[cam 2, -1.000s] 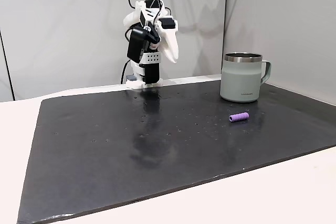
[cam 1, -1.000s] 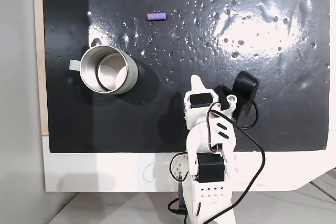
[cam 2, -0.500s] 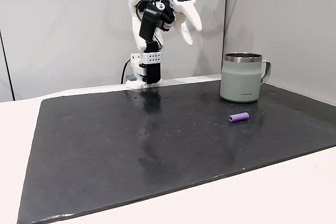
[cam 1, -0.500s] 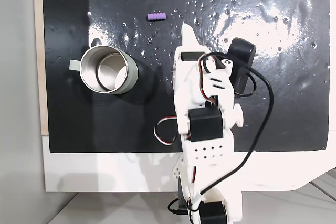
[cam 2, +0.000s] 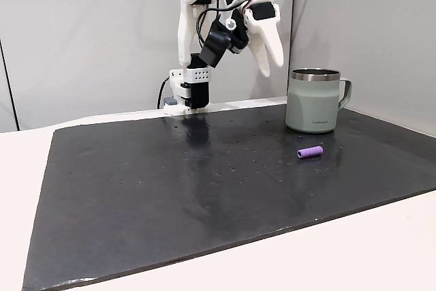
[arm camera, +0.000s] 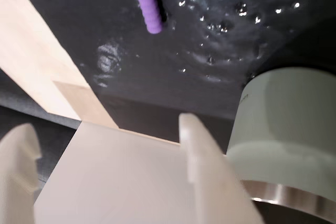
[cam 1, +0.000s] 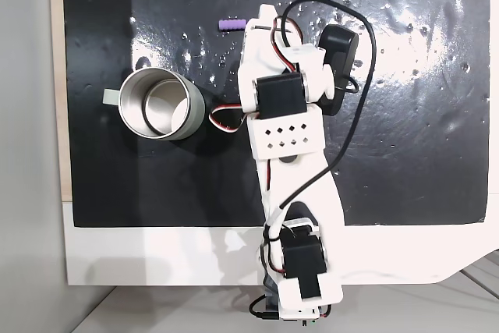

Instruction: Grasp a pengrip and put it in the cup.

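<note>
My claw [cam 2: 271, 59] hangs high in the upper middle of the side fixed view, tips pointing down at the mat, nothing between them. In the wrist view the two fingers [arm camera: 202, 150] run up from the bottom edge with a broad gap between them, so the claw stands wide and empty. I judge this as an approach pose: raised to pass above the cup rim, opened early so the fingers can drop either side of the target.

The pengrip [arm camera: 149, 6] lies flat on the mat at the top of the wrist view, touched by nothing. In the top-down fixed view it sits at upper centre [cam 1: 229, 24], its right end just beside my arm's white shell. It is a short purple tube, ribbed, probably soft; lying on its side it may roll if one finger arrives first.

The cup [cam 2: 315, 100] stands upright at the right of the side view, well apart from the pengrip [cam 2: 309, 151], which lies in front of it. Outer wall matt grey-green, rim and inside shiny steel, flat handle tab pointing to the frame's left in the top-down view [cam 1: 111, 97]. Mouth wide against the pengrip, so the drop should be forgiving.

Mat [cam 2: 170, 195]: black, glossy, dimpled, covering the pale worktop [cam 1: 156, 251].
</note>
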{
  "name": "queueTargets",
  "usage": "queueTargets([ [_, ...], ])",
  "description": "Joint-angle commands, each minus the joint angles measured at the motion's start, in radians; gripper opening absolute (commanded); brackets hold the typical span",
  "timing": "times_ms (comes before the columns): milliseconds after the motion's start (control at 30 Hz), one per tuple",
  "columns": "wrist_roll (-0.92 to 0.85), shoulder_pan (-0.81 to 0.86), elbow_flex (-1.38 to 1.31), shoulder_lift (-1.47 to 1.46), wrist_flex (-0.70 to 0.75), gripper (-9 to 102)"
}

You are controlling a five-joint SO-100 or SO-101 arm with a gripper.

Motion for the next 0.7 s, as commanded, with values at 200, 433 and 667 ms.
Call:
queueTargets([
  [200,0.035,-0.031,-0.232,-0.224,-0.006,27],
  [433,0.049,-0.092,-0.448,-0.43,0.026,27],
  [667,0.081,-0.103,-0.472,-0.526,-0.011,27],
])
